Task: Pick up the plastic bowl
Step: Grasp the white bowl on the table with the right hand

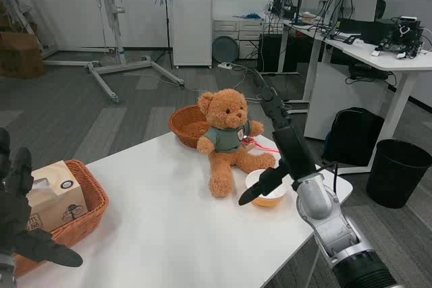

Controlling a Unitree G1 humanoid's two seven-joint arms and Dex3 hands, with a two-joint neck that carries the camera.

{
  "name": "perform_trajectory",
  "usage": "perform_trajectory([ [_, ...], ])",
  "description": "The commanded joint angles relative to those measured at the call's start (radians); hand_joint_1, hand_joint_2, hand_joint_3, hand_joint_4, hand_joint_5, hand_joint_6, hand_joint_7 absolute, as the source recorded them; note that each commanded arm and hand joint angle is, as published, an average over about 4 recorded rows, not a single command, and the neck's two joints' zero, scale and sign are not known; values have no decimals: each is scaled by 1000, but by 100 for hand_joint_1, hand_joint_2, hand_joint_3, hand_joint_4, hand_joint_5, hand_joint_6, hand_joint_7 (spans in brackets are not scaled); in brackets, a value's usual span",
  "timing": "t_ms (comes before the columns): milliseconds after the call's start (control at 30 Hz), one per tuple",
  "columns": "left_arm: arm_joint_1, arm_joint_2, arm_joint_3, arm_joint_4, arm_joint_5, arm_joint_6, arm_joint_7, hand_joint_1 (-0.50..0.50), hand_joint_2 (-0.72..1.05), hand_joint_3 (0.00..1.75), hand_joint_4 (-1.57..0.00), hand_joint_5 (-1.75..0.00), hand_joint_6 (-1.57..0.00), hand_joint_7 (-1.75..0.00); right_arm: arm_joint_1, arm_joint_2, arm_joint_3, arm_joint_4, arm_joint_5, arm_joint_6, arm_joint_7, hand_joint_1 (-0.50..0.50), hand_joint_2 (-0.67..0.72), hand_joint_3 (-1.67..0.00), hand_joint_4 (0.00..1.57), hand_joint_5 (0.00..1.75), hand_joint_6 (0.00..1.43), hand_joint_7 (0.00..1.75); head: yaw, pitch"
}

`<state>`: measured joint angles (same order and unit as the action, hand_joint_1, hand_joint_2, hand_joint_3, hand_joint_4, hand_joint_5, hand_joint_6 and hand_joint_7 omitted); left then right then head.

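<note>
Right robot hand (280,166) over one plastic bowl (267,191).

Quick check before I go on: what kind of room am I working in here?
Probably a robotics lab or workshop: a wheeled lifting gantry at the back, benches with cables and electronics on the right, grey carpet tile floor.

Our right arm stretches out over the far right of the table, its hand (277,166) pointing away, fingers spread. Near left, our left hand (23,217) hangs low with fingers apart, holding nothing.
</note>
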<state>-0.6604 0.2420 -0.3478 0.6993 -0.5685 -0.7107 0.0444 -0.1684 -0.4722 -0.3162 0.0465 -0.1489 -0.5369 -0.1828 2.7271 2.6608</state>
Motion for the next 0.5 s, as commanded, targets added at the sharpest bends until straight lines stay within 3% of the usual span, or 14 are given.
perform_trajectory([
  [33,117,-40,260,-305,188,-13,8,-50,52,0,0,0,0,0,-194,-88,203,-68,312,152,241,-29,22,-5,0,0,0,0,134,-30],
  [100,118,-40,261,-306,186,-13,8,-50,52,0,0,0,0,0,-192,-88,203,-69,312,152,241,-29,22,-2,0,0,0,0,86,-25],
  [500,119,-40,260,-310,176,-13,8,-50,52,0,0,0,0,0,-188,-88,203,-71,315,152,241,-29,22,0,0,0,0,0,86,-18],
])
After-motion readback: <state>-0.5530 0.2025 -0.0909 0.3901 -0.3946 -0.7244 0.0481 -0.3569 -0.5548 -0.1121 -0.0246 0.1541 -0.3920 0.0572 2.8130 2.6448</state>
